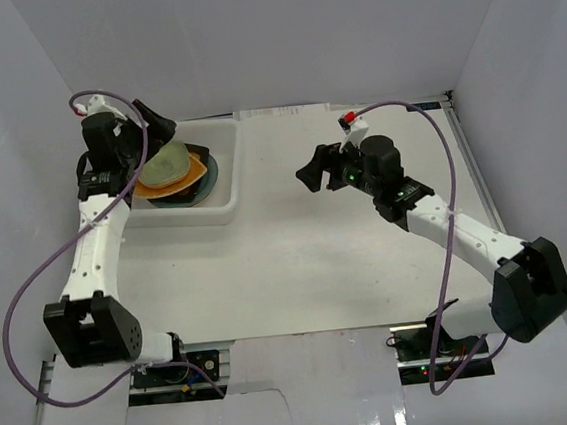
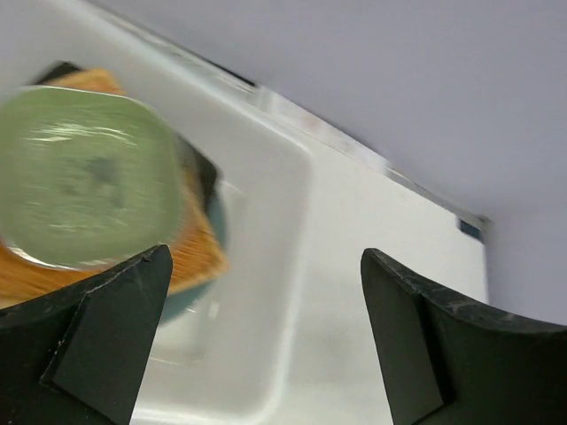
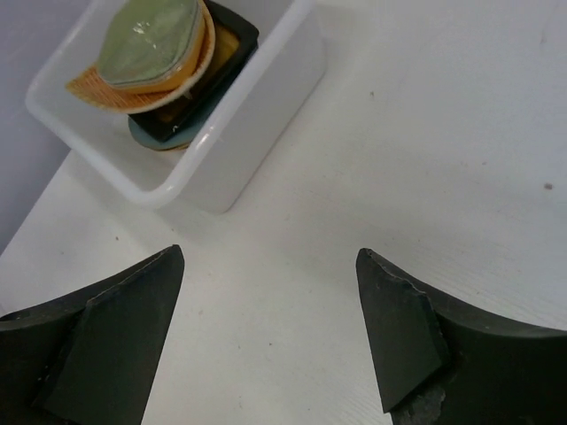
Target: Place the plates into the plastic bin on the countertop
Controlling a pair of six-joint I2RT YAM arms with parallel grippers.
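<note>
The plates (image 1: 171,173) lie stacked inside the plastic bin (image 1: 225,210) at the back left of the countertop (image 1: 298,261). A green rounded-square plate (image 2: 84,177) is on top, blurred in the left wrist view. Under it are an orange fan-shaped plate (image 3: 97,88), a dark square one (image 3: 232,40) and a blue round one (image 3: 146,133). My left gripper (image 2: 266,257) hovers over the bin beside the stack, open and holding nothing. My right gripper (image 3: 270,257) is open and empty over bare countertop right of the bin, pointing toward it.
White walls enclose the table at the back and both sides. The bin's near right corner (image 3: 190,190) lies just ahead of my right gripper. A metal frame edge (image 1: 470,169) runs along the table's right side.
</note>
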